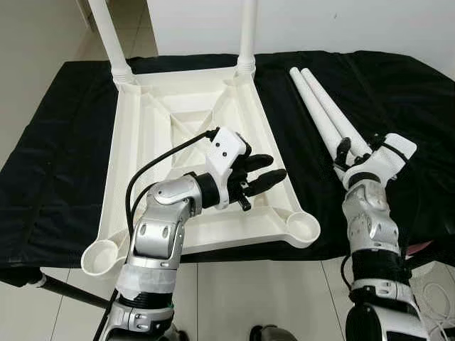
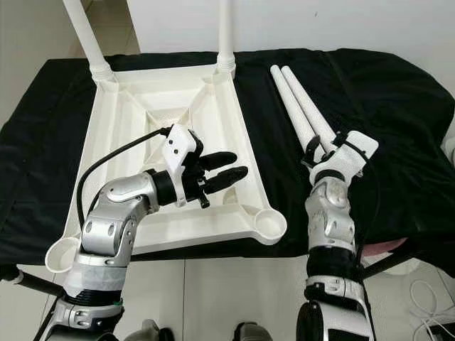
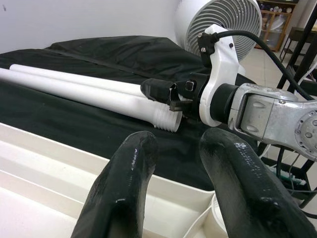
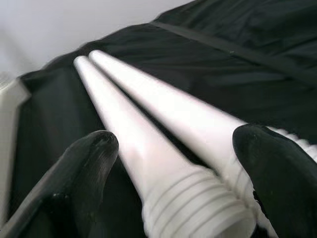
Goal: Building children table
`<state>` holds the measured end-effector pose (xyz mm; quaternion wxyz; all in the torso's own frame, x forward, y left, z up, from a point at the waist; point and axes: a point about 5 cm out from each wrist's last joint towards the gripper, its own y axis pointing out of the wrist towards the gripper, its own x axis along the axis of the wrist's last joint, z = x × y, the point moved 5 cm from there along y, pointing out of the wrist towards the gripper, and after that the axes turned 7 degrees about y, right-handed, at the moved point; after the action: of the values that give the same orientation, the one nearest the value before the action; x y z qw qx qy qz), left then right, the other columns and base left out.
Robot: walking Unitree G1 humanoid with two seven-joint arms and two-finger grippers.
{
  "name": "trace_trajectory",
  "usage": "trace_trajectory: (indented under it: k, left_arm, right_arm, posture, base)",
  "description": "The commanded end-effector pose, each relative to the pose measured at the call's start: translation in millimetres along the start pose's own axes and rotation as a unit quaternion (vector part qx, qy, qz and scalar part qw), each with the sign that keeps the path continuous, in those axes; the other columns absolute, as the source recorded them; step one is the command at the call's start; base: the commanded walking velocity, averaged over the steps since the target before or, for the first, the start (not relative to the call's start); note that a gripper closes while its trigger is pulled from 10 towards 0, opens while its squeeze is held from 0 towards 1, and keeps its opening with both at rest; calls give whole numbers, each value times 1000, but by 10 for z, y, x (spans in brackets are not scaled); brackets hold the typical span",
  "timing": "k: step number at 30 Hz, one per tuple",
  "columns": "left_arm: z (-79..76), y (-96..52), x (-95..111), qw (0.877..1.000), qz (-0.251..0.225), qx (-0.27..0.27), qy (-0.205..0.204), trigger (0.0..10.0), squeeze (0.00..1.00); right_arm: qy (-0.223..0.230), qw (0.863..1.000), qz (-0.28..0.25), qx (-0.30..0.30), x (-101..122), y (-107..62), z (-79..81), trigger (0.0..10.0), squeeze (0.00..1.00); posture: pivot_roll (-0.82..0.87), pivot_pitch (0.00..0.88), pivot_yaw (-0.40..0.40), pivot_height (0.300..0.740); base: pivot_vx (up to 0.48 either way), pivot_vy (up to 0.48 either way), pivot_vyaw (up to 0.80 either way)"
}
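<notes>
A white plastic table top [image 1: 142,142] lies upside down on the black cloth. Two white legs [image 1: 110,35] stand screwed into its far corners. Its near corner sockets [image 1: 302,227] are round and bare. Two loose white legs [image 1: 320,99] lie side by side on the cloth to the right, threaded ends toward me. My right gripper [image 1: 359,145] is open, with one finger to the left of those threaded ends [image 4: 198,208] and the other over the right one. My left gripper [image 1: 274,168] hovers open over the table top's near right part, holding nothing and pointing toward the loose legs [image 3: 84,89].
The black cloth [image 1: 57,156] covers the whole work table, with pale floor tiles [image 1: 234,298] in front. A white fan [image 3: 218,20] stands beyond the table's right side. A white wall runs behind the table. Cables lie on the floor at lower right [image 1: 437,298].
</notes>
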<state>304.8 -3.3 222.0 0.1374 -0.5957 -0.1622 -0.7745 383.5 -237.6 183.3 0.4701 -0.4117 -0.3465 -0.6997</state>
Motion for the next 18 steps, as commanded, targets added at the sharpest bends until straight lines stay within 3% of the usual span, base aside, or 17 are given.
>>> trace_trajectory:
  k: [1,3,4,5,7,11,14,18]
  left_arm:
    - [223,-36,-58,993,21,117,-7,10000,0]
    - [223,-36,-58,993,21,117,-7,10000,0]
    - [223,-34,-56,993,21,118,-7,10000,0]
    - [227,-27,-53,993,20,118,-9,10000,0]
    - [226,-4,-44,993,18,117,-12,10000,0]
    - [221,21,-35,993,16,116,-14,10000,0]
    - [192,46,-31,994,14,111,-17,10000,0]
    - [191,50,-29,994,14,111,-17,10000,0]
  right_arm:
    - [15,999,36,15,-179,-65,43,10000,0]
    - [15,999,36,15,-179,-65,43,10000,0]
    - [24,998,35,37,-166,-100,126,10000,0]
    - [43,992,15,117,-36,-198,422,10000,0]
    - [59,974,-31,219,274,-361,779,10000,0]
    - [62,972,-60,220,487,-326,752,10000,0]
    - [18,978,-109,177,772,-168,460,10000,0]
    - [0,981,-114,158,784,-126,381,10000,0]
  posture:
    - [-107,139,71,740]
    - [-107,139,71,740]
    - [-107,139,71,740]
    - [-117,139,78,740]
    - [-121,139,80,740]
    - [-125,138,80,740]
    - [-129,138,81,740]
    - [-127,137,81,740]
  base:
    - [0,0,0]
    - [0,0,0]
    - [0,0,0]
    - [0,0,0]
    - [0,0,0]
    - [0,0,0]
    - [0,0,0]
    - [0,0,0]
